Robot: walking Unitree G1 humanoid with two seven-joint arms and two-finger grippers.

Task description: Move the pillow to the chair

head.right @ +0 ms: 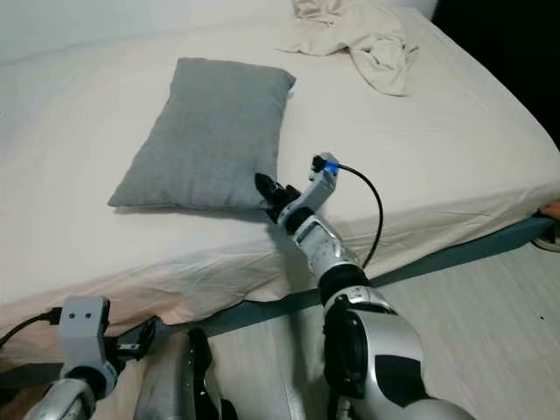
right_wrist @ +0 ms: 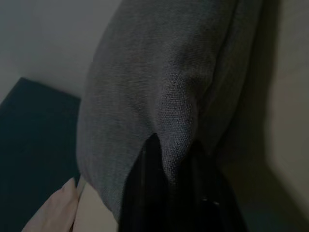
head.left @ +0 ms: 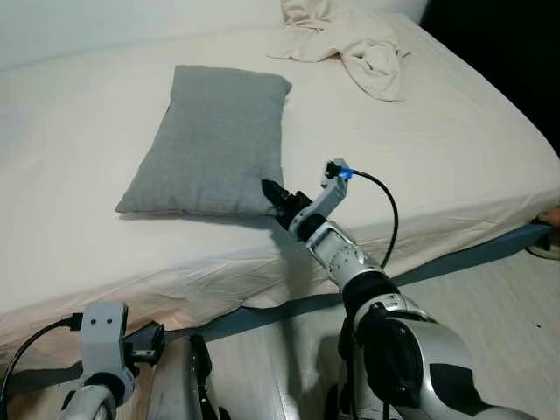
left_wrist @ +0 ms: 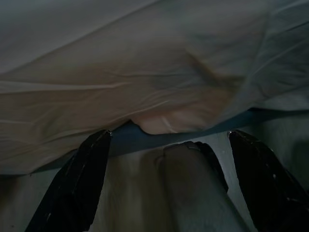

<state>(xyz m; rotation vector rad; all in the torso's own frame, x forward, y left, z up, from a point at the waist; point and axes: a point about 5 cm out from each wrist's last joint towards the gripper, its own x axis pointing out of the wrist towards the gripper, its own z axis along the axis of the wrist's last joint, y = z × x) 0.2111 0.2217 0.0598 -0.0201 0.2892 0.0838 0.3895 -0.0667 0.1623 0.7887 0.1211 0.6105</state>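
Grey pillow corner pinched by right gripper; beige cloth behind

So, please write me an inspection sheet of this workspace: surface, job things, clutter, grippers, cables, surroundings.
Surface: bed with cream sheet, wrinkled at the near edge.
Job things: grey pillow lies flat on the bed; chair: nothing seen.
Clutter: crumpled beige cloth at the far corner.
Grippers: right gripper shut on the pillow's near corner; left gripper open, low beside the bed.
Cables: black cable loops at the right wrist.
Surroundings: pale floor.
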